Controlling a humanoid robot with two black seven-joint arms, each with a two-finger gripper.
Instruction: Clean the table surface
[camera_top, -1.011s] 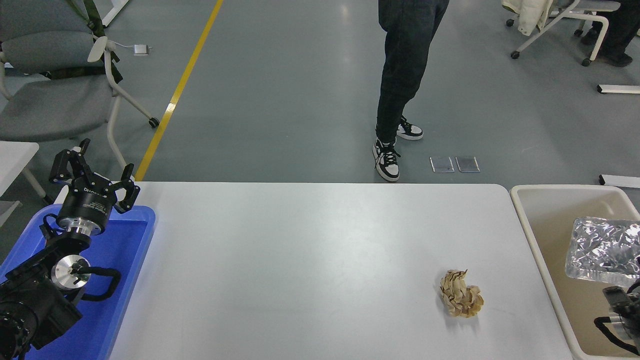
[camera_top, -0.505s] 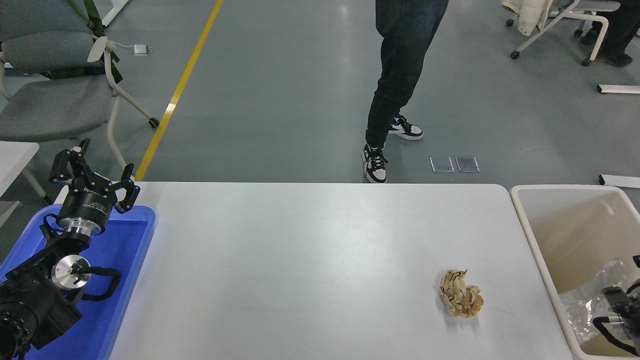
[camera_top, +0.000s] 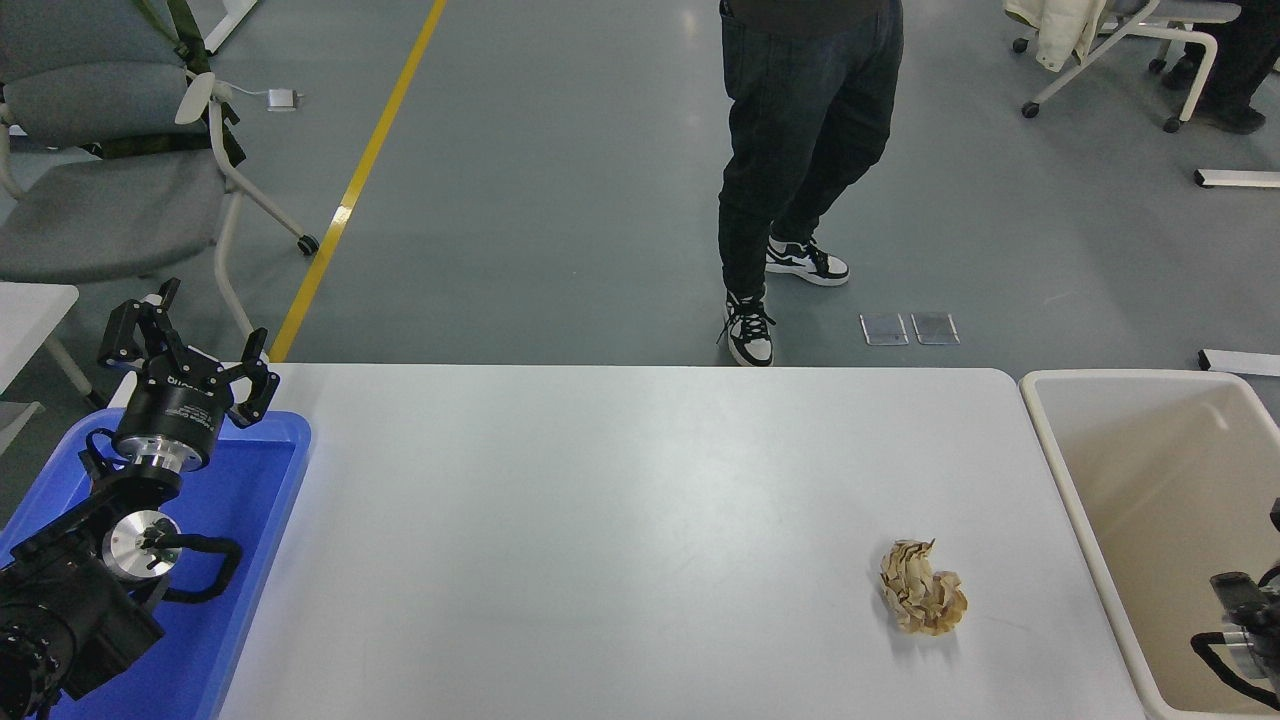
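Note:
The white table surface (camera_top: 600, 500) fills the middle of the head view. A crumpled brown paper ball (camera_top: 922, 600) lies on it near the front right. My left gripper (camera_top: 195, 345) is open and empty, parked over the far end of the blue tray (camera_top: 250, 520) at the lower left. Of my right arm (camera_top: 1245, 625) only a black piece with a cable loop shows at the right edge, over the beige bin (camera_top: 1050, 460); its gripper is out of view.
The beige bin stands beside the table's right end; the part of its inside that shows holds nothing. A person (camera_top: 800, 150) in dark trousers stands just beyond the table's far edge. Grey chairs (camera_top: 110, 180) stand at the far left.
The crumpled silver foil that hung over the beige bin dropped into it and has gone from sight. The person stayed in about the same place. My left arm has not moved.

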